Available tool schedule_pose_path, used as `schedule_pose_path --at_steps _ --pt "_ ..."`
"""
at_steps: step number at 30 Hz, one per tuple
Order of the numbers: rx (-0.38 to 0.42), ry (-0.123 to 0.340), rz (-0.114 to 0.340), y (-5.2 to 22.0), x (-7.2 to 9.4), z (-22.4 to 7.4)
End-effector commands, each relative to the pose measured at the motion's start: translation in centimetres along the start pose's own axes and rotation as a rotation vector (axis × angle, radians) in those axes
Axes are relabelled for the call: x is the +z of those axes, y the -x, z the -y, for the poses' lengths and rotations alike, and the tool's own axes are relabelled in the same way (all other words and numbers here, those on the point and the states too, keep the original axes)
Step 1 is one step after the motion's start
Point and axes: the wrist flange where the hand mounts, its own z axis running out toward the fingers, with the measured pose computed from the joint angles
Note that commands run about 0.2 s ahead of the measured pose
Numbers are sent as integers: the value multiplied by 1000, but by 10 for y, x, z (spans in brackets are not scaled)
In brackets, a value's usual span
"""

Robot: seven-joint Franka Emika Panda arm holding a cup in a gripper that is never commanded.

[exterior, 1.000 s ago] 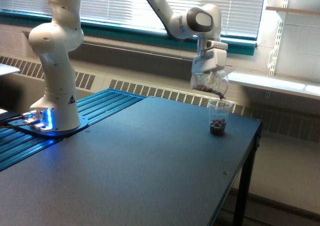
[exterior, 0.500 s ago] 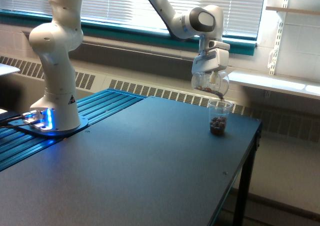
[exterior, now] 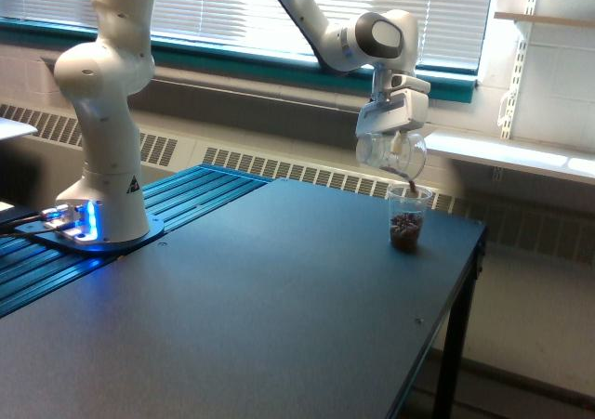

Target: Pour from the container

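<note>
You see the gripper (exterior: 394,140) held above the far right corner of the table (exterior: 279,298), as the exterior view shows it. Its fingers are closed on the container (exterior: 391,152), a small clear rounded vessel, which hangs tilted in the air with its mouth turned down toward the exterior view's right. A thin brown stream of granular bits (exterior: 406,179) runs from the container's lip into the receiving cup (exterior: 406,218) directly beneath it.

Note the receiving cup: it is a clear tapered cup standing upright on the table, close to the far edge and near the right edge. Brown bits fill its lower part. The container does not touch the cup; its lip sits just above the cup's rim.

The robot's base (exterior: 100,224) stands on a blue ribbed surface at the exterior view's left, well apart from the cup. A window with blinds (exterior: 232,10) runs behind the arm (exterior: 316,29), and a white shelf (exterior: 507,154) lies beyond the table's far edge.
</note>
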Motion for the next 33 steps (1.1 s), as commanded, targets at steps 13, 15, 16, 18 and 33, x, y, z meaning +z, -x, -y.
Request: schedule_pose_path --at_steps 13,15,16,18,33 --pt "-79 14 19 0 -1 5" --pt "-82 7 21 0 -1 5" --pt "-83 5 22 1 0 6" --pt "-87 3 19 1 -1 6" --pt "-73 -42 -6 1 -6 0"
